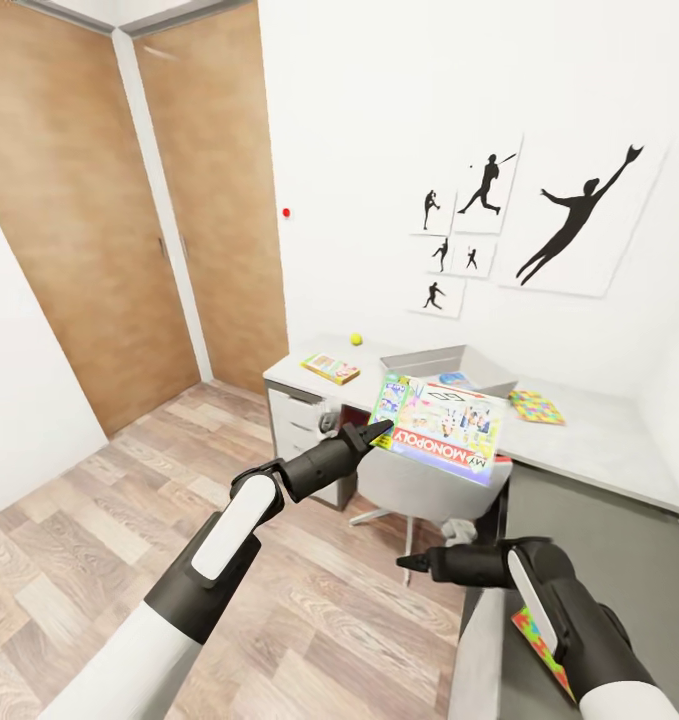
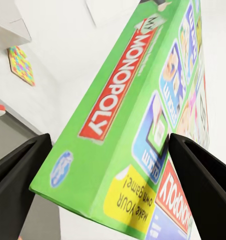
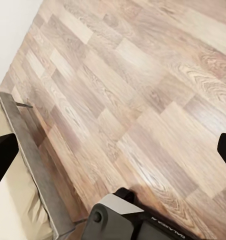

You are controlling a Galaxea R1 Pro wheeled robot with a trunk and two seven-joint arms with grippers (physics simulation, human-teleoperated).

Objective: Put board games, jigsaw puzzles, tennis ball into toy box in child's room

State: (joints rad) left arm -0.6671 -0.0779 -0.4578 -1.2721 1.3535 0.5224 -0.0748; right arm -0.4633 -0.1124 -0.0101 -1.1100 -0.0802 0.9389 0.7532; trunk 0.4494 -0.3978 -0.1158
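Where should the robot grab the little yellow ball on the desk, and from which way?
Probably from straight above, closing the fingers across the middle of the tennis ball. It is round and would likely roll if pushed from the side. It sits alone on the desk, apart from the flat box and the toy box, so nothing crowds the fingers.

Two wooden doors (image 1: 129, 200) stand at ten o'clock in a white-walled room, above a wood-plank floor (image 1: 109, 500) that runs from nine o'clock down to six. Black baseball silhouette posters (image 1: 569, 215) hang on the wall at one o'clock, the largest at the right of a cluster of smaller ones. Below them a grey desk (image 1: 599, 450) with white drawers (image 1: 294, 420) sits at centre right, a grey chair (image 1: 419, 490) tucked just under its near edge.
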